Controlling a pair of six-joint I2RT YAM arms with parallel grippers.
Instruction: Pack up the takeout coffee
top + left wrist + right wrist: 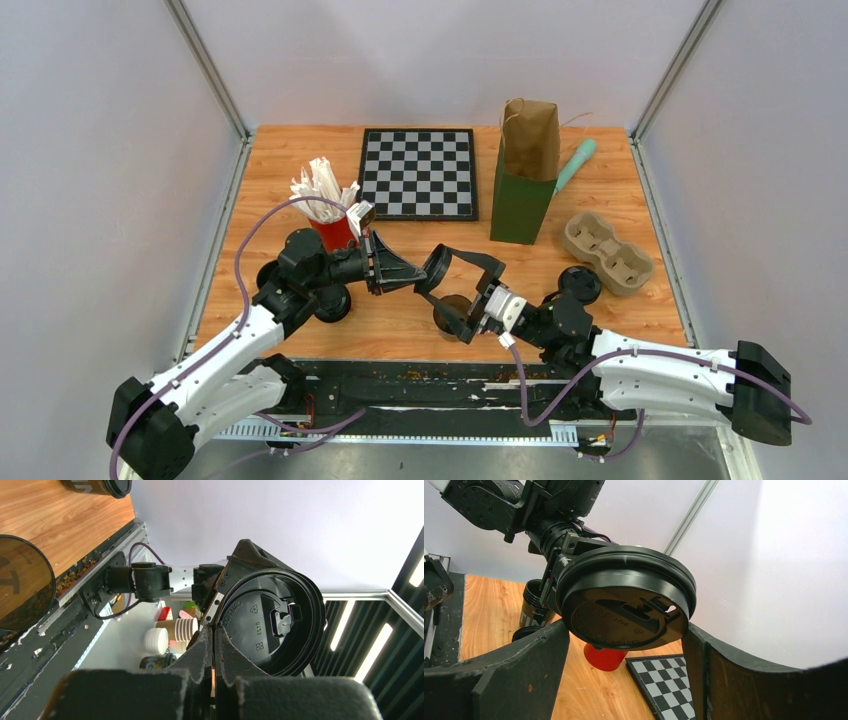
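A black plastic lid (435, 268) hangs in the air over the table's front middle, pinched at its rim by my shut left gripper (418, 272). In the left wrist view the fingers (202, 650) press together on the lid (272, 625). My right gripper (440, 283) stands open with one finger on each side of that lid (624, 600); its fingers (524, 672) sit close to the rim. An open takeout coffee cup (455, 306) stands just below, also seen as a brown cup (20, 590). A lidded cup (580, 283) is to the right.
A green and brown paper bag (525, 180) stands at the back right, a cardboard cup carrier (607, 250) beside it. A chessboard (418, 172) lies at the back middle. The red cup of straws (335, 230) and more dark cups (330, 300) sit under the left arm.
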